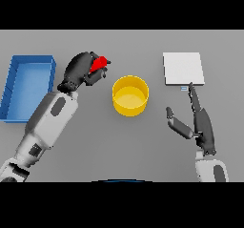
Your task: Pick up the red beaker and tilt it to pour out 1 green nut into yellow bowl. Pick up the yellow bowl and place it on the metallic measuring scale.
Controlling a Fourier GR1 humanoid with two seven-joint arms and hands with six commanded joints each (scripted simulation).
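Observation:
My left hand [82, 69] is shut on the red beaker [99, 63], which is tilted with its mouth pointing right, toward the yellow bowl [130, 95]. The beaker sits up and to the left of the bowl, a short gap away from its rim. The bowl stands upright in the middle of the table; I cannot make out a green nut inside it or in the beaker. The metallic measuring scale [183, 68] lies flat at the right rear. My right hand [199, 119] rests open below the scale, fingers straight and pointing at its front edge, thumb spread left.
A blue rectangular bin [13, 88] stands at the left edge of the grey table, just beside my left forearm.

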